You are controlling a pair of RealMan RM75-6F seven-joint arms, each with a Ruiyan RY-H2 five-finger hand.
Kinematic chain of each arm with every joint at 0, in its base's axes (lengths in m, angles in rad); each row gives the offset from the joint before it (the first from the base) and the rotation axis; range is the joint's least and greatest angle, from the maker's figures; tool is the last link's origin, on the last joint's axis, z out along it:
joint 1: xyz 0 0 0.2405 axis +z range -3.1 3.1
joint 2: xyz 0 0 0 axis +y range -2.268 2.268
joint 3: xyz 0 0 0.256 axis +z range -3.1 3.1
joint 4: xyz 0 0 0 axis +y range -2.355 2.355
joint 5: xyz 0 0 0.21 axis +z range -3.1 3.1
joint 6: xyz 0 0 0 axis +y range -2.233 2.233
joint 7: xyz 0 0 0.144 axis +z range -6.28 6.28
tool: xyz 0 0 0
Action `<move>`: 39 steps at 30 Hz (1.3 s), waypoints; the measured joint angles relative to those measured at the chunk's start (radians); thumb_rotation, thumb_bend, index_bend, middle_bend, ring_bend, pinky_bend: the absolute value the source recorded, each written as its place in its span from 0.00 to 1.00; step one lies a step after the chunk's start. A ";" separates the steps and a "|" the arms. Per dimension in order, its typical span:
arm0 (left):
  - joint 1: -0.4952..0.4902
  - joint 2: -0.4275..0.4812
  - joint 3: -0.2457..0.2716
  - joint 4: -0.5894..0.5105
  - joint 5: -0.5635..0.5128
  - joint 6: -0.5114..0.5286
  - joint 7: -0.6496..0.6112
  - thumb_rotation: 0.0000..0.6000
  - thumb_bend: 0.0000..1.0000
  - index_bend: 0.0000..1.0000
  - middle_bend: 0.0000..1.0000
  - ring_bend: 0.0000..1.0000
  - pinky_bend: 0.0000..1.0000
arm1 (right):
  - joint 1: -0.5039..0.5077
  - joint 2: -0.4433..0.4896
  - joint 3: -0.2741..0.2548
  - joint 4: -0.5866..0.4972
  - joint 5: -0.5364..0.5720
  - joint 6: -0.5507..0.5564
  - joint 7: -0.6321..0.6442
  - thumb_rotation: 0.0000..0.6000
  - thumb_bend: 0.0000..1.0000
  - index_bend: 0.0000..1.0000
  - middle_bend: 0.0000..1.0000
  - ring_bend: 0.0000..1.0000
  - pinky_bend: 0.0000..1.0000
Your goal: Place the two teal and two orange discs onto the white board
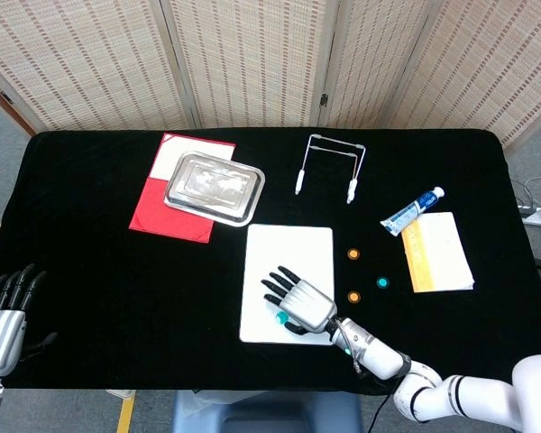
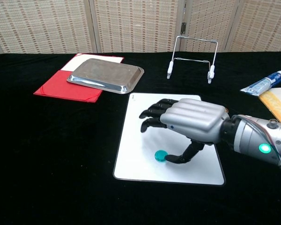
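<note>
On the black-draped counter (image 1: pixel 99 271), centre front: white board (image 1: pixel 288 262), lying flat. One teal disc (image 2: pixel 160 155) lies on its near part; the tip of the right hand's thumb sits just beside or against the disc's right edge, contact not certain.

Right hand (image 2: pixel 189 122): hovers palm-down over the board, fingers spread and pointing toward the robot's left, nothing held in it. Its forearm runs off toward the counter's near right edge, a green light showing on the wrist in the chest view.

Left hand (image 1: pixel 4 311): at the near left edge of the counter, well apart from the board, fingers spread and extended, holding nothing.

Discs on the cloth, right of the board: orange disc (image 1: pixel 353 254) nearest the board's upper right side; second orange disc (image 1: pixel 353 296) nearer the front; second teal disc (image 1: pixel 382 282) further right, between the two in depth. None of these three touches the board.

Other items:
- red folder (image 1: pixel 162 212), far left, with a metal tray (image 1: pixel 214 187) resting across its upper part.
- wire stand (image 1: pixel 332 165), upright, behind the board.
- toothpaste tube (image 1: pixel 412 212), far right, lying at an angle.
- yellow-and-white pad (image 1: pixel 437 252), just beside the tube's lower end.
</note>
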 measured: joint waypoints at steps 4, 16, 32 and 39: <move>-0.001 -0.001 0.001 0.004 0.003 0.000 -0.007 1.00 0.19 0.00 0.00 0.00 0.00 | -0.018 0.016 0.002 -0.001 0.008 0.053 0.009 1.00 0.39 0.11 0.08 0.00 0.00; -0.016 -0.009 0.003 -0.009 0.021 -0.016 0.011 1.00 0.19 0.00 0.00 0.00 0.00 | -0.150 0.212 -0.041 0.102 0.064 0.191 0.127 1.00 0.40 0.14 0.05 0.00 0.00; -0.017 0.002 0.006 -0.028 0.024 -0.014 0.015 1.00 0.19 0.00 0.00 0.00 0.00 | -0.201 0.205 -0.099 0.249 0.065 0.196 0.239 1.00 0.41 0.33 0.09 0.03 0.17; -0.020 -0.001 0.007 -0.029 0.024 -0.019 0.019 1.00 0.19 0.00 0.00 0.00 0.00 | -0.197 0.172 -0.095 0.304 0.079 0.168 0.282 1.00 0.41 0.39 0.12 0.04 0.17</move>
